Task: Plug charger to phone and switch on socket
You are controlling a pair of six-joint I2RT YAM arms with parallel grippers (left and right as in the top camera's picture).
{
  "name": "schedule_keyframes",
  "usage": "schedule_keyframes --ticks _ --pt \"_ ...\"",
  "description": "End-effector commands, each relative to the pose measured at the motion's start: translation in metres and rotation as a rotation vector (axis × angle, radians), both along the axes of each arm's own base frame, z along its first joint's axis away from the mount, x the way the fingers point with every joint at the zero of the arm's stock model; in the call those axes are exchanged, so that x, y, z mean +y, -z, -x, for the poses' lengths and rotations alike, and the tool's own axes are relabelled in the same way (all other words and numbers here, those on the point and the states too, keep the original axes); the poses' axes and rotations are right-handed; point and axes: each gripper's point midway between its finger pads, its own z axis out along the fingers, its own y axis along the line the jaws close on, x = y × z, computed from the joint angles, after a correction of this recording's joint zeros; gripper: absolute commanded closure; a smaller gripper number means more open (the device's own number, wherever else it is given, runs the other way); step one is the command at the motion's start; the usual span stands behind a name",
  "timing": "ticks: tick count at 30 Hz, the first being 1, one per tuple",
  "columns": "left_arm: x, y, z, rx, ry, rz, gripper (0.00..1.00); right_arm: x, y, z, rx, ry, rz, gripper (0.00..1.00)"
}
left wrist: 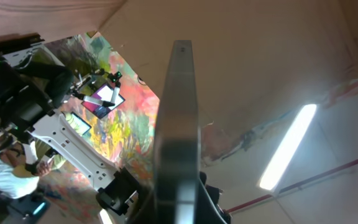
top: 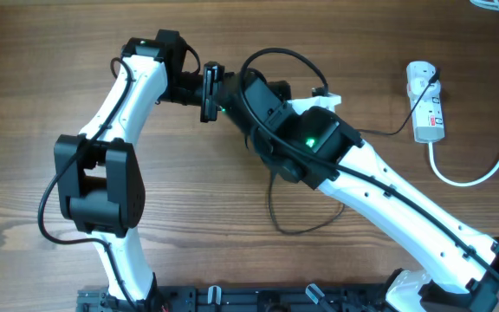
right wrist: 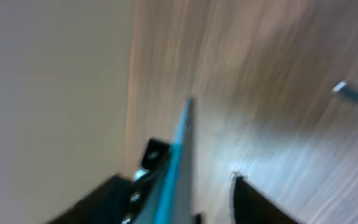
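Observation:
The phone (top: 210,92) is held on edge above the table at the top centre. In the left wrist view it is a dark slab (left wrist: 178,118) rising from between my left gripper's jaws (left wrist: 182,208). My left gripper (top: 195,88) is shut on it. My right gripper (top: 230,92) is at the phone's other side. In the blurred right wrist view the phone's cyan edge (right wrist: 182,149) lies between the fingers (right wrist: 194,167), against the left finger with a gap to the right one. The charger's thin black cable (top: 275,221) loops under my right arm. The socket (top: 427,104) lies far right.
The socket's thick white lead (top: 483,173) curves along the right edge of the wooden table (top: 42,113). The two arms meet closely at the top centre. The arm bases stand at the front edge.

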Motion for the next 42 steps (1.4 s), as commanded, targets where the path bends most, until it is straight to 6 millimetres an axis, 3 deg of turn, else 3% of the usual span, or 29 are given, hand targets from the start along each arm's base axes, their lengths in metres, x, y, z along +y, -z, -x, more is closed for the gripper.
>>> schedule_keyframes --ticks 1,6,8,10,14,17,21,23,24,27,31,33,40,42 --pt "0.004 -0.013 -0.006 -0.078 -0.014 0.038 0.96 -0.023 -0.01 0.0 -0.033 0.043 0.095 0.33" --pt "0.024 0.017 -0.027 -0.19 -0.065 -0.127 0.96 -0.045 -0.034 0.012 -0.057 -0.186 0.335 0.19" --pt "0.039 0.037 -0.035 -0.208 -0.092 -0.249 0.96 -0.061 -0.043 0.015 -0.051 -0.351 0.523 0.0" --pt "0.049 0.047 -0.04 -0.262 -0.101 -0.309 0.96 -0.082 -0.044 0.019 -0.006 -0.436 0.645 0.0" --pt "0.075 0.073 -0.05 -0.382 -0.1 -0.472 0.96 -0.118 -0.019 0.029 0.195 -0.62 0.723 0.0" --pt "0.095 0.097 -0.052 -0.378 -0.09 -0.644 0.96 -0.115 0.005 0.037 0.278 -0.833 0.683 0.0" --pt "0.11 0.115 -0.053 -0.402 -0.068 -0.782 0.96 -0.113 0.04 0.046 0.364 -0.896 0.651 0.0" --pt "0.121 0.124 -0.053 -0.401 -0.058 -0.867 0.96 -0.102 0.068 0.051 0.389 -0.975 0.614 0.0" --pt "0.128 0.129 -0.052 -0.395 -0.049 -0.914 0.96 -0.09 0.084 0.055 0.376 -1.101 0.6 0.0" --pt "0.138 0.135 -0.051 -0.389 -0.039 -0.979 0.96 -0.062 0.115 0.064 0.32 -1.291 0.508 0.01" --pt "0.154 0.143 -0.052 -0.391 -0.026 -1.083 0.96 -0.059 0.154 0.072 0.42 -1.309 0.452 0.04" --pt "0.163 0.147 -0.051 -0.365 -0.031 -1.143 0.96 -0.058 0.167 0.068 0.462 -1.278 0.444 0.0" --pt "0.183 0.155 -0.042 -0.342 0.014 -1.268 0.96 -0.038 0.188 0.054 0.438 -1.302 0.419 0.01" --pt "0.183 0.156 -0.041 -0.342 0.02 -1.267 0.96 -0.037 0.198 0.057 0.471 -1.311 0.419 0.17"
